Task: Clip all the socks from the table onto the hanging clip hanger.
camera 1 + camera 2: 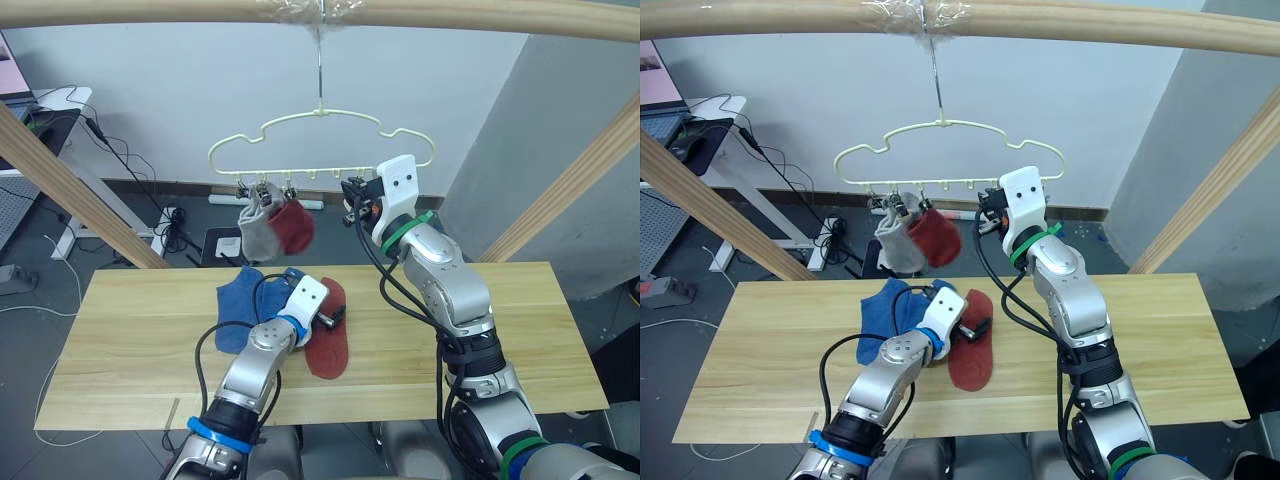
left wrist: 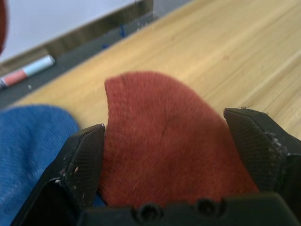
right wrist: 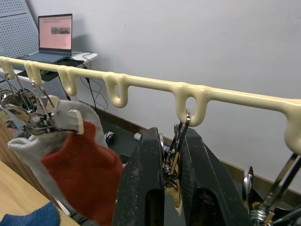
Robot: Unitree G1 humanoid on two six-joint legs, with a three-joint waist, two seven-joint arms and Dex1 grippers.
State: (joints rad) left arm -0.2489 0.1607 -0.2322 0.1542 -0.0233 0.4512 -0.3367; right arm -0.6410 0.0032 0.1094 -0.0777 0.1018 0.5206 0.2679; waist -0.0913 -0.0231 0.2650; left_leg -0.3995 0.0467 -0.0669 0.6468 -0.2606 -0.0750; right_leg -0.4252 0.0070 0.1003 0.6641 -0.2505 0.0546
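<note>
Sock of rust-red knit [image 1: 328, 342] lies near the middle of the worktop [image 1: 520, 330], right of the blue socks [image 1: 240, 300]; soft, light and limp, it is best pinched at an edge. The left end effector [image 2: 164, 155] straddles it, spread. The right end effector [image 3: 170, 155] squeezes a metal clip [image 3: 178, 141] on the clip hanger [image 1: 320, 115].

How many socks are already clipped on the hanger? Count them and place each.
2: a grey sock and a rust-red sock, hanging side by side, overlapping, at the left end of the clip hanger. More could be hidden behind them.
</note>
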